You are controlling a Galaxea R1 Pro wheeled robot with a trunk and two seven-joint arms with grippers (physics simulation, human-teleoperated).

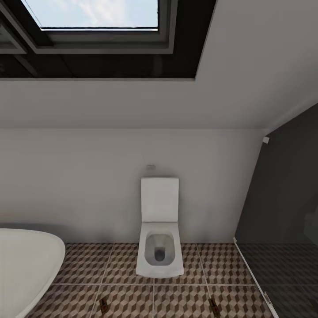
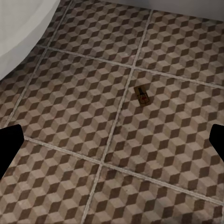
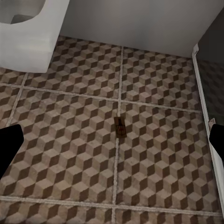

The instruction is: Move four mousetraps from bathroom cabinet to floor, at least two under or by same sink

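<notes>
Fingers first: on the left wrist cam the left gripper (image 2: 112, 142) shows as two black fingertips (image 2: 9, 144) at opposite edges of the shot, spread wide with nothing between them, so it's open. Same deal on the right wrist cam, the right gripper (image 3: 112, 144) has its black fingertips (image 3: 9, 147) far apart and holds nothing.

Beyond the left one, a mousetrap (image 2: 141, 96) lies flat on the bathroom floor (image 2: 70, 116), inside a tile just beside a grout line, with the white bathtub (image 2: 21, 32) curving off to the side, well apart from it. Beyond the right one, a second mousetrap (image 3: 120, 126) sits pretty much right on a grout line, with the toilet (image 3: 28, 37) further off and a dark glass panel (image 3: 210, 93) along the other side.

From the head cam both traps sit at the near edge of the cube-pattern tiles, one left, one right, toilet against the far wall between them, tub at near left, skylight (image 1: 92, 13) overhead
</notes>
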